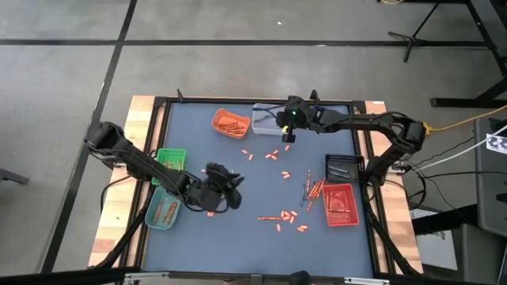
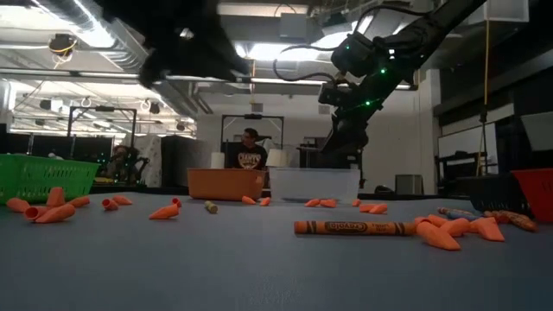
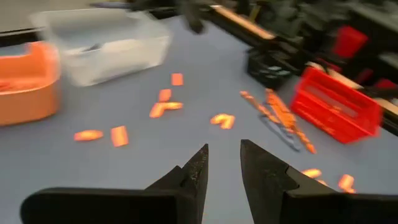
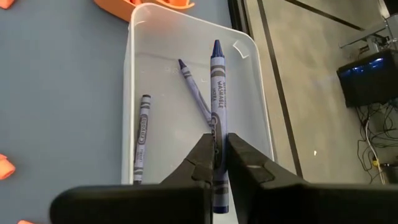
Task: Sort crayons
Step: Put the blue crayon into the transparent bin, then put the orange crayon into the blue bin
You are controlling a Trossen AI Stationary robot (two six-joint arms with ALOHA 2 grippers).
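Where right gripper (image 4: pixel 219 163) pinches blue crayon (image 4: pixel 216 93), label reads "WASHABLE", clear tray (image 4: pixel 249 81) below

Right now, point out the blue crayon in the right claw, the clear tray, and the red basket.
blue crayon (image 4: pixel 217 81): right wrist view, upper wrapper.
clear tray (image 4: pixel 258 112): right wrist view, side wall.
red basket (image 1: pixel 328 214): high view, rim.

At the high view's upper centre, 2 trays (image 1: pixel 230 123) sit side by side, the right one, a bin (image 4: pixel 193 74), holding 2 crayons (image 4: pixel 142 137). Loose crayon pieces (image 1: pixel 285 215) scatter mid-frame; 2 baskets (image 1: pixel 342 204) lie right, 2 more (image 1: pixel 169 158) left.
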